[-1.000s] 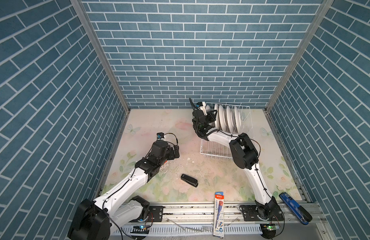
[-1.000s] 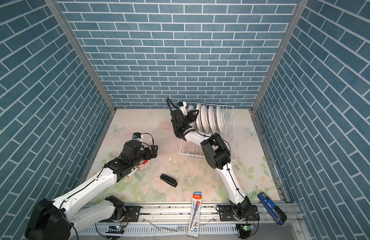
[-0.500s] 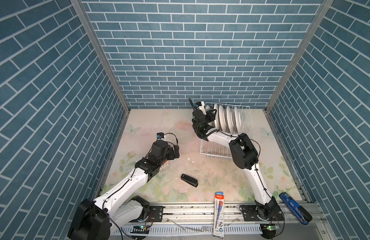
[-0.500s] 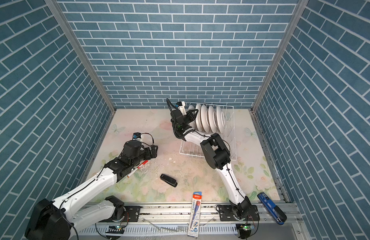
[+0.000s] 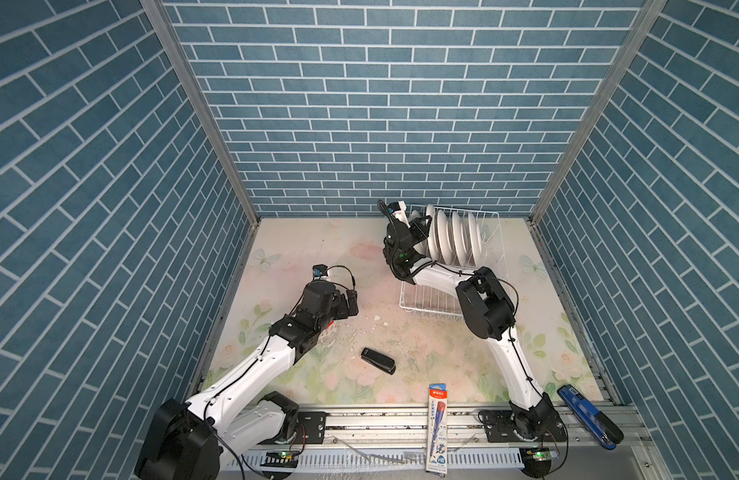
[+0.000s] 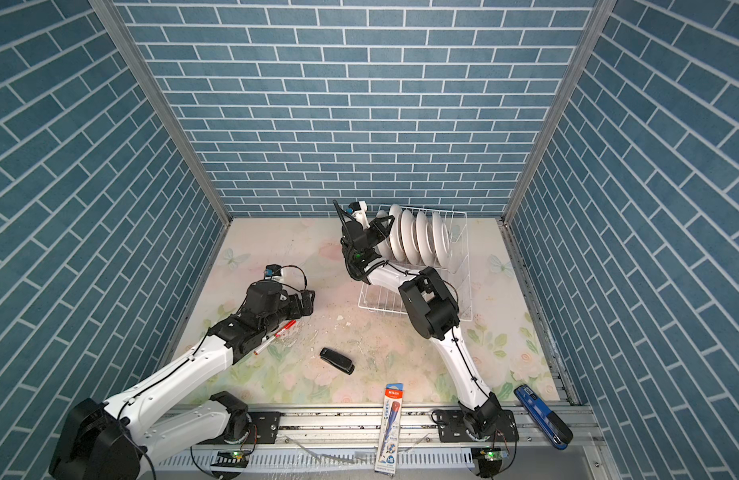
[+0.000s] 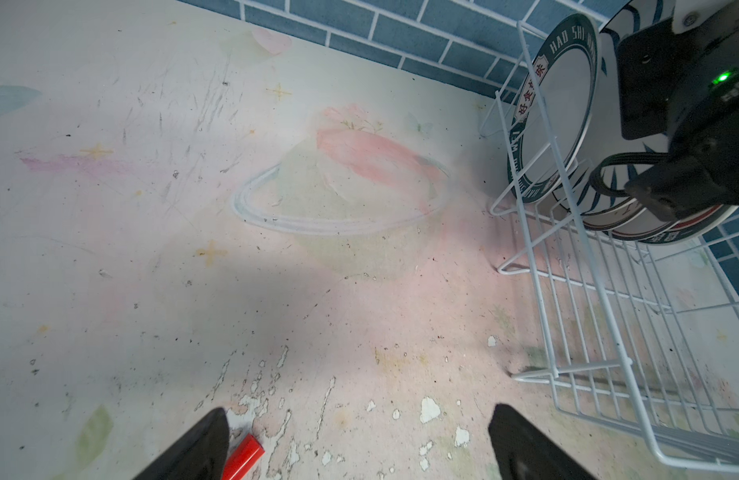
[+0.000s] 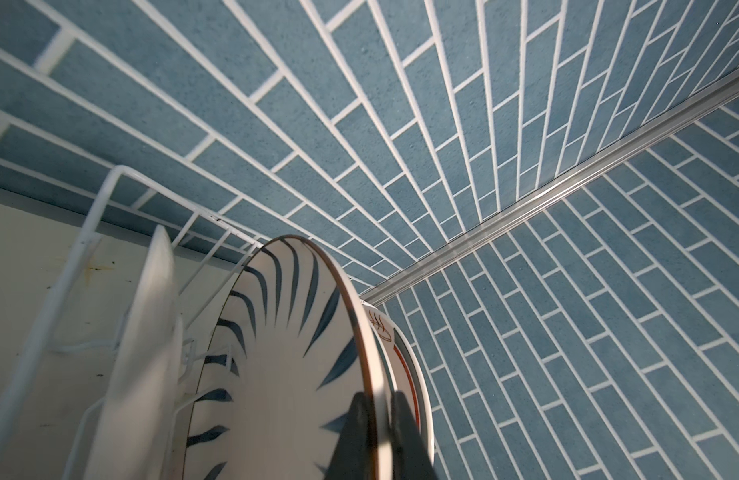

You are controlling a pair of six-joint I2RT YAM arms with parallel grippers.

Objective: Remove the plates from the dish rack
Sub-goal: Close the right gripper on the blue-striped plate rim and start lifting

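**A:** Rack sits right of centre in both top views, with the plates standing on edge in a row across it.

**B:** And the striped plate?

**A:** It's near the row's left end, upright. The right gripper is on it, fingers clamped over its rim.

**B:** So the way out looks to be up, along the plate's own plane?

**A:** I'd say so. The left gripper hangs lower left of the rack, well apart from it, jaws wide and holding nothing.
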